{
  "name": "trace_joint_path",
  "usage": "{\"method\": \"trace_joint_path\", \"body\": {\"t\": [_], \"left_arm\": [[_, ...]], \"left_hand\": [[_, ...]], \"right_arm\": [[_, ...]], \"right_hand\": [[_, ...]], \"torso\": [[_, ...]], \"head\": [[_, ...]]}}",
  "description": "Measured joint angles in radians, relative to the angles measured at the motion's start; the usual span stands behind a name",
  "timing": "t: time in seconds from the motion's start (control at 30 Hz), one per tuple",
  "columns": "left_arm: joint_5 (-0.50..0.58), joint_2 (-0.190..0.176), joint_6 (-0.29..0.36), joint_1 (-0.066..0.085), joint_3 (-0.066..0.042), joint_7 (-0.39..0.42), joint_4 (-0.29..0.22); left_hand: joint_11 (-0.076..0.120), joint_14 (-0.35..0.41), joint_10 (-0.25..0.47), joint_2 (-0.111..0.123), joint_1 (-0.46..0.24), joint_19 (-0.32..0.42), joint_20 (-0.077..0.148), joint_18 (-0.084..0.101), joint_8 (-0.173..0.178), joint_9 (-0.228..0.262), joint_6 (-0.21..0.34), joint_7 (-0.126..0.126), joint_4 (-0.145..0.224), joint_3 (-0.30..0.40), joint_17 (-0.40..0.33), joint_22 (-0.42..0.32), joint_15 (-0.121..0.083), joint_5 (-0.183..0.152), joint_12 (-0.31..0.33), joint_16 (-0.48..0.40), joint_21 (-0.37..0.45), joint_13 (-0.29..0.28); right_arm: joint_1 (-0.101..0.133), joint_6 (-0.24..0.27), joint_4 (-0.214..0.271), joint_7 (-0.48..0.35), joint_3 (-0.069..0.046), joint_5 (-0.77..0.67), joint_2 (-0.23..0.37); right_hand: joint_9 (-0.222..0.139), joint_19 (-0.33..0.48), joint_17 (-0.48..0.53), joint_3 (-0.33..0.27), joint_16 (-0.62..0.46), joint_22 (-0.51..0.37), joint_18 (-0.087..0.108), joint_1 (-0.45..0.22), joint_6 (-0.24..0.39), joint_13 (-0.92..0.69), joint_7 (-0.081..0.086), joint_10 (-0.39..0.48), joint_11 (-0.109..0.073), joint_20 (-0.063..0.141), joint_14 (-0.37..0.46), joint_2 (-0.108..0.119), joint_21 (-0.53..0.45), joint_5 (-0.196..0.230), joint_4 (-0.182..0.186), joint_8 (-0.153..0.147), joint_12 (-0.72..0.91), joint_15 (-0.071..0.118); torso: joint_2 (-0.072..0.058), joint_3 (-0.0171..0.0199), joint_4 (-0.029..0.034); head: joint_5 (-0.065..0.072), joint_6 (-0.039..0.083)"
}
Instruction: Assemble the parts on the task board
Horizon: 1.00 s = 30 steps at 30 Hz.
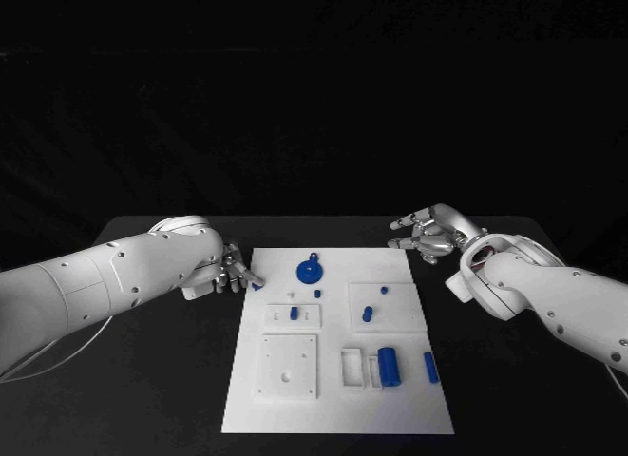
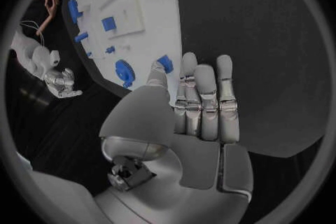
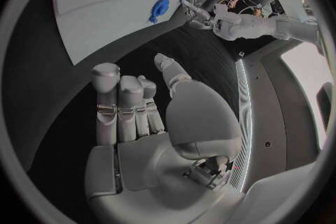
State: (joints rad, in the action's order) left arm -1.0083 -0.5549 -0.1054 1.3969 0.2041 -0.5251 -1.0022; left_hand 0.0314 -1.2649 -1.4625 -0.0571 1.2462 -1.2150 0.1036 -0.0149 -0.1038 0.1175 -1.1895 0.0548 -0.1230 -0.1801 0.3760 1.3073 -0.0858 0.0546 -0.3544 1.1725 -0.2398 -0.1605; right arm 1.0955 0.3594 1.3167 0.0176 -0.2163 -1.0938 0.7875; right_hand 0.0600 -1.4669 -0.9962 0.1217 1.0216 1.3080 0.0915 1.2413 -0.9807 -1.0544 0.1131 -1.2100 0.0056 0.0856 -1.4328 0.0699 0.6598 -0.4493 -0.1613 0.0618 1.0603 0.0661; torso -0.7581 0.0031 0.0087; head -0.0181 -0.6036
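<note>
Parts are spread over the board [image 1: 396, 399] at frame centre on the counter [image 1: 149, 399]: a round blue disc [image 1: 311, 272] near the board's top edge, small pegs [image 1: 294, 313] mid-board, a cylinder [image 1: 390, 366] and a thin bar [image 1: 431, 367] lower right. One small part [image 1: 257, 283] is seen at the left hand's [image 1: 226, 273] fingertips, right at the board's upper-left edge; in the left wrist view that blue part [image 2: 165, 63] sits at the thumb tip, apparently not yet pinched, though the contact itself is not clearly resolved. Right hand [image 1: 426, 233] is held off the board's upper-right corner, over bare counter, fingers loosely curled with nothing in them.

Key relation: the disc lies just right of the left hand in frame, between both hands but closer to the left. No long axis is offered by the disc apart from its small top tab. Cylinder and bar lie with long axes running up-down in frame, well below both hands. Left hand is judged the better placed for the next insertion.
</note>
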Motion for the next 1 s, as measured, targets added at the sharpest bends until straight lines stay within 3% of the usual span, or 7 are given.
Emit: {"method": "trace_joint_path", "body": {"t": [0.3, 0.47, 0.6, 1.0], "left_arm": [[0.014, 0.004, -0.003, -0.002, 0.0, 0.005, 0.012], [0.024, 0.004, -0.007, -0.001, -0.002, 0.011, 0.013], [0.04, 0.001, -0.009, 0.0, -0.003, 0.017, 0.015], [0.106, -0.01, -0.012, 0.001, -0.003, 0.028, 0.023]], "left_hand": [[-0.003, 0.0, 0.003, -0.024, 0.053, 0.0, 0.0, 0.0, 0.0, 0.029, 0.001, 0.0, 0.042, 0.011, 0.0, 0.0, 0.0, 0.003, 0.0, 0.0, 0.0, -0.001], [-0.005, 0.001, 0.012, -0.065, 0.099, 0.0, 0.0, 0.0, 0.012, 0.029, 0.017, 0.013, 0.052, 0.016, 0.0, 0.0, 0.001, 0.072, 0.0, 0.0, 0.0, -0.001], [-0.01, 0.004, 0.018, -0.1, 0.123, 0.0, 0.0, 0.0, 0.024, 0.029, 0.029, 0.018, 0.07, -0.002, 0.0, 0.001, 0.004, 0.102, 0.0, 0.0, 0.0, 0.003], [-0.017, 0.011, 0.032, -0.126, 0.124, 0.004, -0.004, 0.0, 0.027, 0.029, 0.047, 0.021, 0.075, -0.007, -0.001, 0.001, 0.011, 0.159, 0.0, 0.0, 0.0, 0.007]], "right_arm": [[-0.002, 0.0, 0.0, 0.0, 0.0, 0.0, 0.001], [-0.003, 0.0, 0.001, 0.0, 0.0, 0.0, 0.001], [-0.003, -0.001, 0.002, 0.0, 0.0, 0.0, 0.001], [-0.005, -0.002, 0.004, 0.0, 0.0, 0.0, 0.001]], "right_hand": [[0.0, 0.0, 0.0, 0.0, 0.0, 0.0, 0.0, 0.0, 0.0, 0.0, 0.0, 0.0, 0.0, 0.0, 0.0, 0.0, 0.0, 0.0, 0.0, 0.0, 0.0, 0.0], [0.0, 0.0, 0.0, 0.0, 0.0, 0.0, 0.0, 0.0, 0.0, -0.001, 0.0, 0.0, 0.0, 0.0, 0.0, 0.0, 0.0, 0.0, 0.0, 0.0, 0.0, 0.0], [0.0, 0.0, 0.0, 0.0, 0.0, 0.0, -0.001, 0.0, -0.008, -0.001, 0.006, -0.002, 0.002, 0.0, 0.0, 0.0, 0.0, 0.0, 0.0, 0.0, 0.0, 0.0], [0.0, 0.0, 0.0, 0.0, 0.0, 0.0, -0.001, 0.0, -0.011, -0.001, 0.005, -0.002, 0.002, 0.0, 0.0, 0.0, 0.0, 0.0, 0.0, 0.0, 0.0, 0.0]], "torso": [[0.001, 0.0004, 0.0003], [0.001, 0.0002, 0.0011], [0.001, -0.0001, 0.0016], [0.001, -0.0006, 0.0021]], "head": [[0.001, 0.0], [0.0, 0.0], [-0.002, 0.001], [-0.008, 0.0]]}}
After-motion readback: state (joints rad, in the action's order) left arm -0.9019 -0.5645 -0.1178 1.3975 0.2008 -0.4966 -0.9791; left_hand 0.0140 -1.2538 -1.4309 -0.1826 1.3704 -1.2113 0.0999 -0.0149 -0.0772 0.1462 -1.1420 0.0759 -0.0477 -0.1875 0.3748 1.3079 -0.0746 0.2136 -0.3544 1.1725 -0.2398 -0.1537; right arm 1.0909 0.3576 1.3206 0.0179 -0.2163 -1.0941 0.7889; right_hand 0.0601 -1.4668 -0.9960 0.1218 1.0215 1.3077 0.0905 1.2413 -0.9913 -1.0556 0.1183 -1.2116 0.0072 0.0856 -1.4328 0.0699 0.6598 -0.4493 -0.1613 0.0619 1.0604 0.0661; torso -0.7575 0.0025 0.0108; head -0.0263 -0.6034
